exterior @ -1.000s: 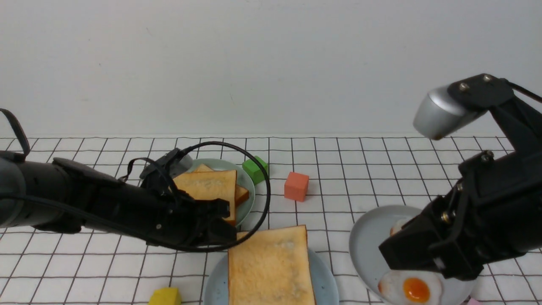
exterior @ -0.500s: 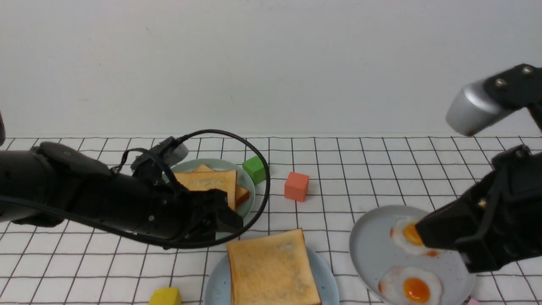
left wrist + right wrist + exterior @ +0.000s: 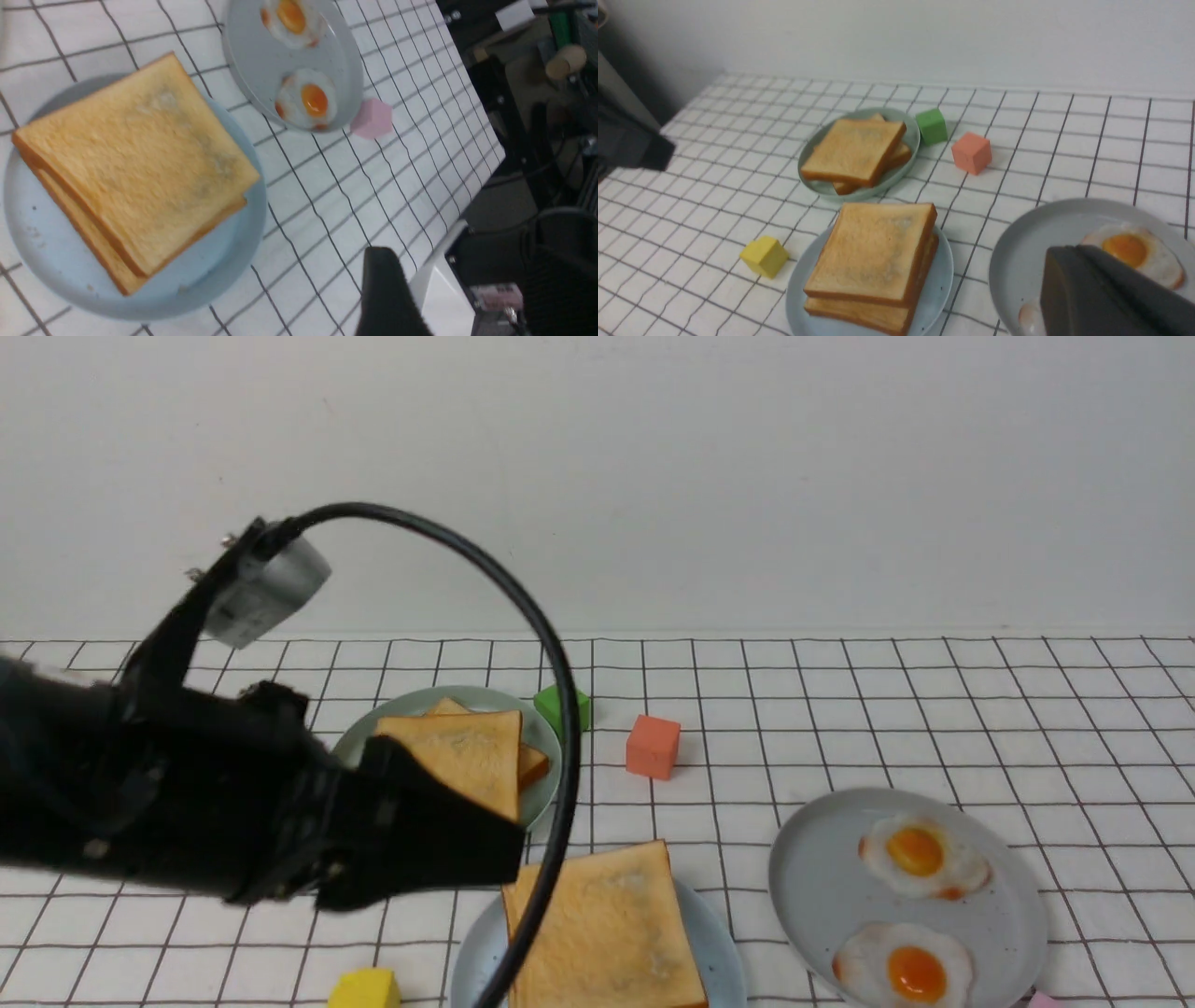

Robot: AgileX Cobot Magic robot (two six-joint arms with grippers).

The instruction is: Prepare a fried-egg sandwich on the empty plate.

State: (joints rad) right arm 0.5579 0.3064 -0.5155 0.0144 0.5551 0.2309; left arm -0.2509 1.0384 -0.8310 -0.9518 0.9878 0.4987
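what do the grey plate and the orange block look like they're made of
Grey plate: perhaps ceramic or plastic, smooth and satin, going by its soft, even sheen.
Orange block: possibly foam or painted wood, matte, since its flat faces show no glare.

At the left of the front view, the arm's shell looks like matt black plastic, smooth on its flat faces, and its rounded end piece has a satin, silvery, metal-like finish. The looping cable has a smooth, rubbery skin with a faint sheen. At the lower right, the grey plate looks smooth, and the egg yolks are glossy. The toast at the bottom centre is dry, matt and slightly rough.
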